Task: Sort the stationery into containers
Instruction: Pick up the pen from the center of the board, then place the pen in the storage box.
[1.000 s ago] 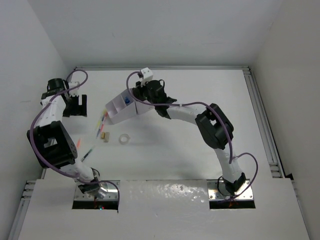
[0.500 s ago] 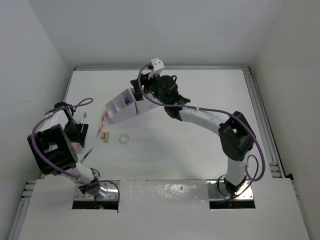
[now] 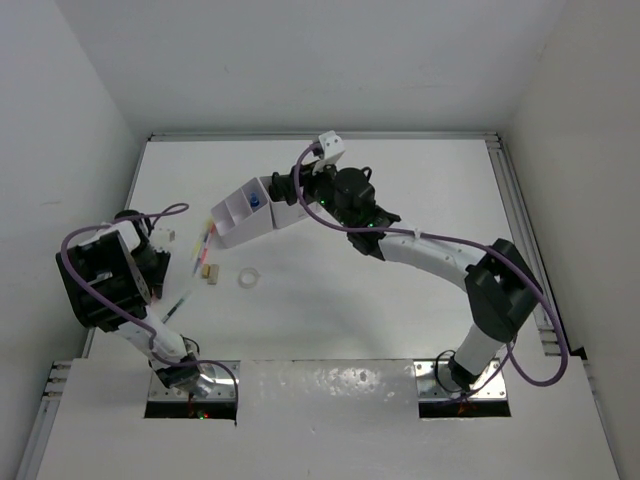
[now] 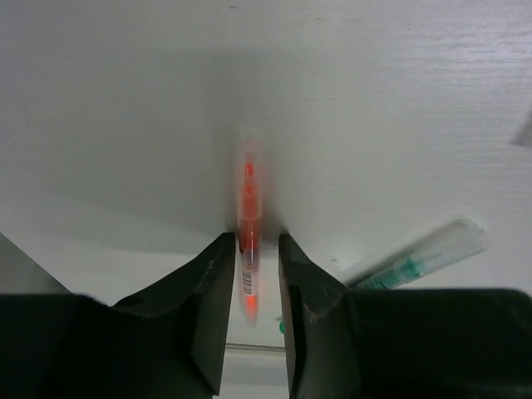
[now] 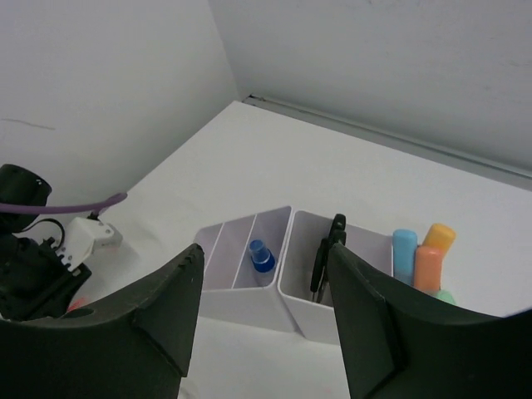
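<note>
In the left wrist view an orange pen (image 4: 248, 208) lies on the table between the fingers of my left gripper (image 4: 253, 241). The jaws stand narrow around it, with a thin gap still showing on the right side. A teal pen (image 4: 416, 262) lies just to its right. My right gripper (image 5: 264, 266) hangs open above the containers (image 5: 249, 291), holding nothing. In the compartments stand a blue-capped bottle (image 5: 261, 256) and black-handled scissors (image 5: 326, 253), with blue (image 5: 405, 249) and orange (image 5: 428, 264) capsule pieces beside them. From above, the containers (image 3: 240, 222) sit at the back left.
Several pastel pens (image 3: 205, 243) lie in front of the organiser. Two small beige pieces (image 3: 210, 272) and a clear tape ring (image 3: 248, 278) lie nearby. The left wall runs close beside the left arm (image 3: 100, 280).
The left arm has swung from the back left down onto the orange pen and its jaws have narrowed. The right gripper has opened and risen, still over the organiser.
</note>
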### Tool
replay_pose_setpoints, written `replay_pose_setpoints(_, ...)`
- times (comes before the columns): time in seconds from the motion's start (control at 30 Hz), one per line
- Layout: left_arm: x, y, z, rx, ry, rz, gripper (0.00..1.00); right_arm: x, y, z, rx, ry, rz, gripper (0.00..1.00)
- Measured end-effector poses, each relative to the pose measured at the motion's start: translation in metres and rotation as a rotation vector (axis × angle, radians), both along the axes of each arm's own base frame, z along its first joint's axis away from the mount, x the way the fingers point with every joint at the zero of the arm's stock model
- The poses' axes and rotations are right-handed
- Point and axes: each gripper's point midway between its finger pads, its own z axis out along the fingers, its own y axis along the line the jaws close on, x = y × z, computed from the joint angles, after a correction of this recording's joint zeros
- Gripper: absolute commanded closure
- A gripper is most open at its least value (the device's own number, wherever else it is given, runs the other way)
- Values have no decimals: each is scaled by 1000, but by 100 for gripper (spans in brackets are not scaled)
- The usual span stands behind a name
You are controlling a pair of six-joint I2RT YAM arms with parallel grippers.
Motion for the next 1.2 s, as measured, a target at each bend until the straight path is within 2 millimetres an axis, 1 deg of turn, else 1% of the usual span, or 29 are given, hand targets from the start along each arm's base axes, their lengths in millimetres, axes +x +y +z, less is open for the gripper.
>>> replay_pose_setpoints(0.03,0,0,0,0,0,1,75,-2,-2,-1,-3,2,-2,40)
replay_pose_setpoints(0.1,-1,2,-1,-2,2,11,83,-7,-7,0,-4,-2,-12,39)
replay_pose_setpoints(0.17,-3,4,-1,-5,7,23,96,-11,-13,4,-1,-8,-18,39)
replay_pose_setpoints(0.2,-4,6,-1,-8,10,30,100,-13,-16,7,2,-13,-23,39)
replay_pose_setpoints(0.37,-4,13,0,-44,-2,78,100,-23,-33,21,26,-43,-59,39)
replay_pose_setpoints(0.47,7,14,8,-92,-57,125,100,-28,-46,28,40,-56,-89,37)
replay_pose_setpoints(0.5,16,14,14,-108,-90,140,100,-30,-49,30,43,-59,-98,37)
replay_pose_setpoints(0.57,47,14,38,-151,-224,168,100,-34,-58,31,48,-61,-120,37)
replay_pose_setpoints(0.6,68,15,58,-166,-325,174,100,-36,-63,30,47,-60,-131,37)
replay_pose_setpoints(0.67,109,9,106,-203,-542,178,100,-40,-72,26,46,-55,-152,36)
replay_pose_setpoints(0.7,128,2,130,-226,-641,166,100,-41,-77,22,45,-49,-165,36)
replay_pose_setpoints(0.77,167,-21,181,-298,-832,131,100,-45,-86,13,40,-34,-186,37)
replay_pose_setpoints(0.83,199,-52,212,-358,-946,71,100,-47,-93,4,29,-19,-204,36)
replay_pose_setpoints(0.87,213,-71,221,-386,-985,31,100,-48,-96,0,23,-12,-213,36)
replay_pose_setpoints(0.93,231,-112,226,-441,-1013,-38,100,-48,-102,-4,17,-4,-232,36)
replay_pose_setpoints(1.03,249,-166,223,-509,-1022,-133,100,-49,-108,-3,20,-4,-250,36)
replay_pose_setpoints(1.1,255,-186,216,-530,-1023,-162,100,-51,-112,-1,24,-5,-261,36)
replay_pose_setpoints(1.13,258,-191,211,-532,-1024,-166,100,-51,-114,0,28,-6,-266,36)
replay_pose_setpoints(1.2,263,-194,203,-526,-1030,-166,100,-51,-117,0,32,-2,-278,36)
